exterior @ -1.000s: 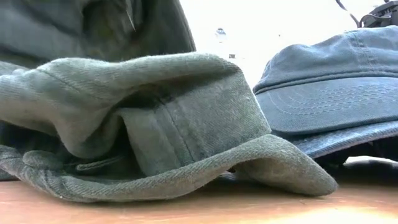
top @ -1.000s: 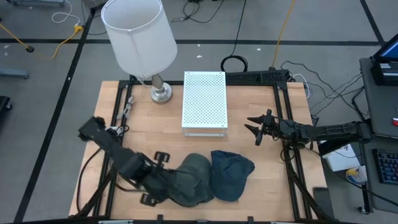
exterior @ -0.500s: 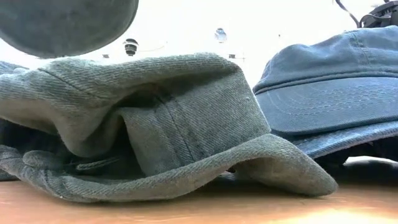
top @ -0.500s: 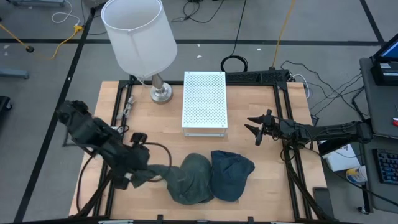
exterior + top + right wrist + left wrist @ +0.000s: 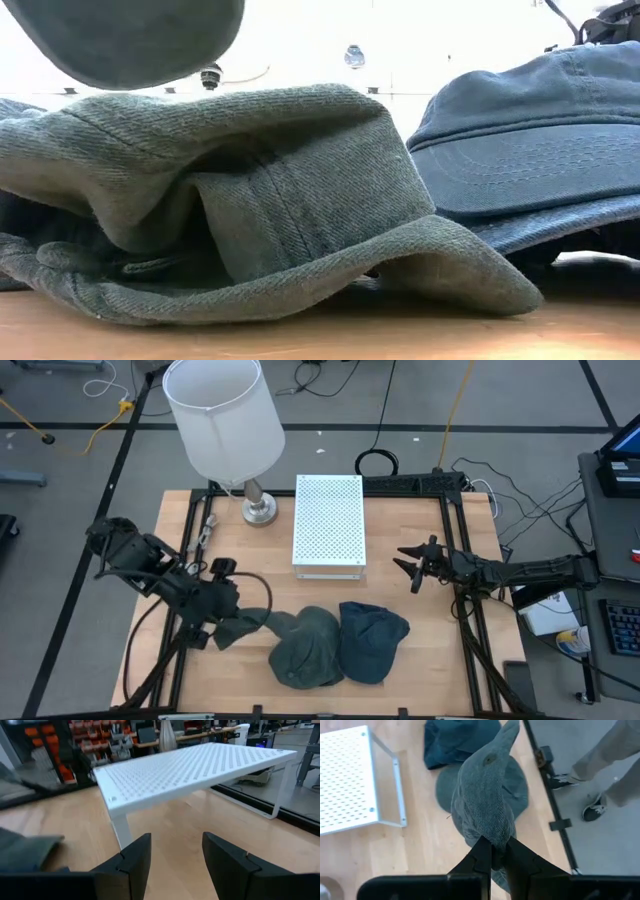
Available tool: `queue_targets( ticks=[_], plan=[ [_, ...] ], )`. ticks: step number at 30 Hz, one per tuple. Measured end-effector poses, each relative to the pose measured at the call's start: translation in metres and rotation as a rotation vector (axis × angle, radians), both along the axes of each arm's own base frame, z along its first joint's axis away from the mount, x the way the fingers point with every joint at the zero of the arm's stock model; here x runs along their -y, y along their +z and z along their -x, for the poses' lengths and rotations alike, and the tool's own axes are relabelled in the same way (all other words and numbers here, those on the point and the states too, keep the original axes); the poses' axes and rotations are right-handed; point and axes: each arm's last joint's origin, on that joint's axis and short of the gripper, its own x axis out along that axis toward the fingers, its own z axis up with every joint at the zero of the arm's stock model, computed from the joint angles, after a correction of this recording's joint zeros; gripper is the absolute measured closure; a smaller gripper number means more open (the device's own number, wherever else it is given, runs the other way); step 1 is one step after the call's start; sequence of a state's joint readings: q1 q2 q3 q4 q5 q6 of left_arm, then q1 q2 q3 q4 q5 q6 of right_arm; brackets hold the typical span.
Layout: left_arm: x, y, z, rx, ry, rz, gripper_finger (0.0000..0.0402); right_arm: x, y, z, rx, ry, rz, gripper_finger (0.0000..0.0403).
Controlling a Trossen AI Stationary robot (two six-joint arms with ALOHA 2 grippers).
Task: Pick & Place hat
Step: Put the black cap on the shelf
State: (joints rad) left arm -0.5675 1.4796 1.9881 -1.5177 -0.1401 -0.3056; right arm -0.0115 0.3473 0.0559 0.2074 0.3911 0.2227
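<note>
My left gripper [image 5: 222,628] is shut on a grey-green hat [image 5: 255,625] and holds it over the near-left part of the table. In the low view that hat [image 5: 120,40] hangs above a second grey-green hat [image 5: 250,200]. The second hat [image 5: 308,650] lies crumpled on the table by its brim, against a blue cap [image 5: 372,640] on its right. My right gripper [image 5: 412,565] waits open near the right side of the white perforated rack [image 5: 328,525]. My left gripper pinches a bunched fold of the grey-green hat [image 5: 492,836] between its two fingers [image 5: 479,857]; which part of the hat that is, I cannot tell. The fingers slant down from the table's left side. The hat stretches away from them, lifted clear of the table.
A lamp with a white shade [image 5: 225,420] stands at the far-left corner. The rack [image 5: 200,765] sits mid-table at the far side. Black rails [image 5: 468,610] frame the table. A person's legs and shoes [image 5: 600,795] show on the floor beyond the table's near edge.
My left gripper, shut, has drawn back from over the hats toward the table's left edge and risen, then shifted a little toward the far edge. The held hat has come up off the pile. The other grey-green hat and the blue cap have stayed put.
</note>
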Motion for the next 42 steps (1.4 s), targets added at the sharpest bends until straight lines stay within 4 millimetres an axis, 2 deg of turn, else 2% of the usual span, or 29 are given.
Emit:
queue_targets(
  ticks=[6,9,13,18,24,27,33,37,42],
  plan=[
    [-0.014,0.0,-0.008,0.02,0.049,-0.046,0.0375,0.0,0.012,-0.001,0.186,-0.008,-0.141,0.0234],
    [-0.02,0.0,-0.011,0.035,0.092,-0.069,0.0375,-0.002,0.021,-0.001,0.275,0.059,-0.147,0.0234],
    [-0.026,-0.003,-0.022,0.03,0.122,-0.087,0.0375,-0.003,0.026,-0.004,0.245,0.116,-0.145,0.0234],
    [-0.024,-0.009,-0.043,0.004,0.116,-0.08,0.0375,-0.006,0.069,-0.012,0.254,0.155,-0.107,0.0234],
    [-0.021,0.006,-0.071,0.053,0.084,-0.076,0.0375,-0.015,0.119,-0.03,0.209,0.236,-0.021,0.0234],
    [-0.022,0.013,-0.079,0.053,0.099,-0.076,0.0375,-0.023,0.143,-0.04,0.19,0.279,0.016,0.0234],
    [-0.028,0.006,-0.089,0.011,0.169,-0.047,0.0375,-0.043,0.189,-0.06,0.186,0.381,0.121,0.0234],
    [-0.03,0.005,-0.09,0.009,0.169,-0.047,0.0375,-0.058,0.201,-0.075,0.096,0.45,0.188,0.0234],
    [-0.034,0.005,-0.091,0.01,0.184,-0.047,0.0375,-0.076,0.199,-0.091,0.048,0.559,0.246,0.0234]
  ],
)
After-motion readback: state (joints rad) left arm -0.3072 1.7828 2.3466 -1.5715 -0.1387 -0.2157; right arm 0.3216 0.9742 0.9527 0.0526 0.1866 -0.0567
